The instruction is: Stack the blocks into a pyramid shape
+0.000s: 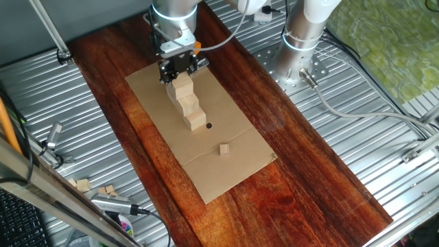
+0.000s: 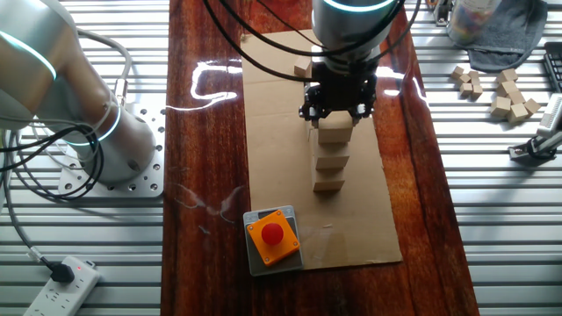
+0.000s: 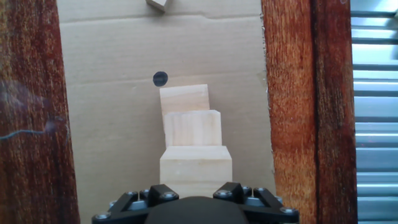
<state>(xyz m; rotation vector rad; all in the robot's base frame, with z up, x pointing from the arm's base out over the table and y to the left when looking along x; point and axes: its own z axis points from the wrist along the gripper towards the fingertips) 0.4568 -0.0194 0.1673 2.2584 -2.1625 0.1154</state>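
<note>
Top block going on: the stepped stack of blocks sits right under the jaws.

The gripper (image 2: 338,110) hangs directly over the highest of the blocks (image 2: 335,128), its jaws down at that block's upper edge; whether they clamp it or stand just clear I cannot tell from any view. From the hand view the blocks (image 3: 194,146) climb like stairs, each higher one set back from the one beneath, all resting on the cardboard sheet (image 1: 233,161) laid along the bench (image 1: 315,185). I'd judge this the placing of the uppermost block. The next move likely calls for a clean letting-go and a straight lift, since a sideways nudge could topple the steps. A small wooden cube (image 1: 223,149) lies apart on the cardboard, and the orange button box (image 2: 271,235) stands near the stack's foot.
</note>
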